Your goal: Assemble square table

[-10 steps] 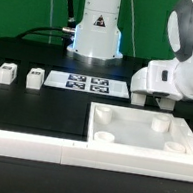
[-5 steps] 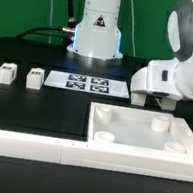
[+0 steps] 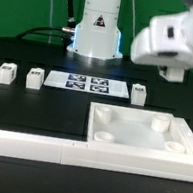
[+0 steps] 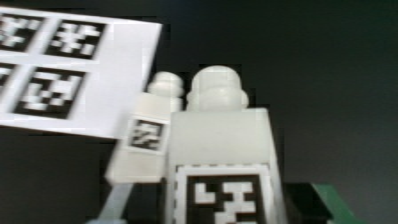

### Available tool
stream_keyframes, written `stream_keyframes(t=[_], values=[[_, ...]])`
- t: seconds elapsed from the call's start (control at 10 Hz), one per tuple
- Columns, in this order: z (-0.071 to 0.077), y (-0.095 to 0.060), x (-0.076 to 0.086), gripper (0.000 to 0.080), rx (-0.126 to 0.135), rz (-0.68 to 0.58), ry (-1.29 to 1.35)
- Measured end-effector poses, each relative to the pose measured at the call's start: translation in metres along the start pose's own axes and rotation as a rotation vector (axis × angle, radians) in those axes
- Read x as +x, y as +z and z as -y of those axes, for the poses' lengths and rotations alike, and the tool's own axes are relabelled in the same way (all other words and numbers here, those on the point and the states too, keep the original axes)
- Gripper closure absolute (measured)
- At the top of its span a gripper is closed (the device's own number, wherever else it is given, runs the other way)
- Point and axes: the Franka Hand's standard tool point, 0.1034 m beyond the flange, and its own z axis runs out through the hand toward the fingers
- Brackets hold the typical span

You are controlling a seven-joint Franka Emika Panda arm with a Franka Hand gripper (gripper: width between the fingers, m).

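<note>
**Exterior and wrist views, left to right.** At far left a small white plastic tagged leg block [image 3: 5,71] stands on the black table, with a second leg block [image 3: 35,76] just to its right. The marker board [image 3: 86,83] lies flat between these and a third leg block [image 3: 138,93]. Nearer the camera and to the right rests the large white square plastic tray-like top [image 3: 130,130], rim upward, with round sockets at its corners and no leg fitted. A long white border rail [image 3: 26,146] runs along the near edge.

The gripper [image 3: 172,72] hangs to the right of the third leg block, well clear of it.

The step in hand is judged to be carrying a grasped leg. The next move calls for carrying that leg to a corner socket.

The claw is closed on the leg, though its fingers are dark and blurred. In the wrist view a slimmer white piece [image 4: 143,140] lies beside the held leg. It may be the third leg block [image 4: 222,140], but this is uncertain.
</note>
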Motion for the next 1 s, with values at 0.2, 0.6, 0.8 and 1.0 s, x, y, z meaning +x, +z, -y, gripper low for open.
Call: stream_keyframes(t=[0.2,0.6,0.8,1.0], values=[[-0.011,-0.019,-0.01,0.0514,0.005,-0.087,-0.003],[-0.013,-0.034,0.015,0.0514,0.007,-0.411,-0.028],[-0.023,-0.093,0.03,0.0514,-0.016,-0.573,-0.079],[-0.024,-0.114,0.039,0.0514,-0.016,-0.743,-0.078]])
